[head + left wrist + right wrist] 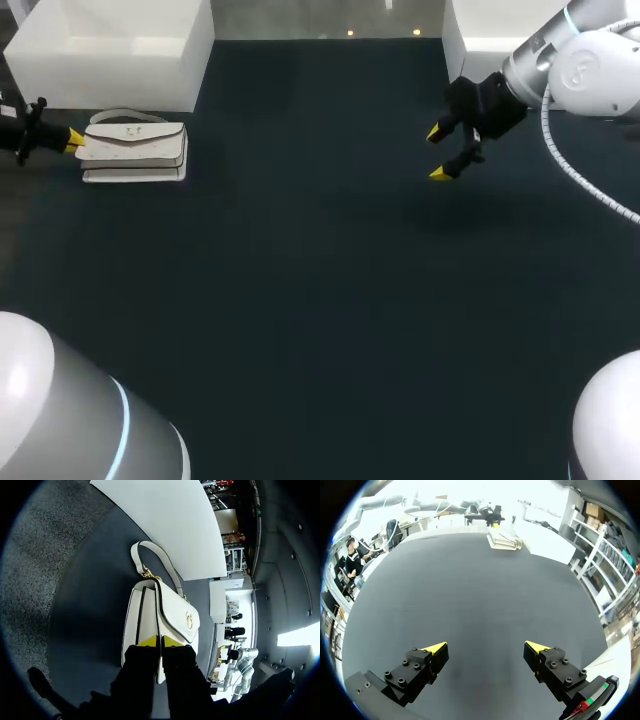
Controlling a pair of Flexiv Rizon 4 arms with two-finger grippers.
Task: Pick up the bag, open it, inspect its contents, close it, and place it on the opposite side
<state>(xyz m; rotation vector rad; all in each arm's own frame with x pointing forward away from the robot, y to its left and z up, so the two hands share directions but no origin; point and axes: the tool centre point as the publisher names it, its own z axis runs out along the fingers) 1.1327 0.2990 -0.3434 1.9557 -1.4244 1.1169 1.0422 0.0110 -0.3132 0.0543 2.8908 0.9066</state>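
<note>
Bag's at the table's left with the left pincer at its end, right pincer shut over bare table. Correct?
No: the right pincer is open wide, with nothing in it, as the right wrist view shows. The rest stands: the bag lies at the left of the table with the left pincer at its end.

Broad open tabletop, white box close behind bag (handle side)

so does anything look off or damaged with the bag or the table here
Nothing stands out. The white handbag sits on the dark table with its flap down and handle intact, and nothing is spilled. The left gripper is at the bag's end. The right gripper hangs open, well apart.
</note>
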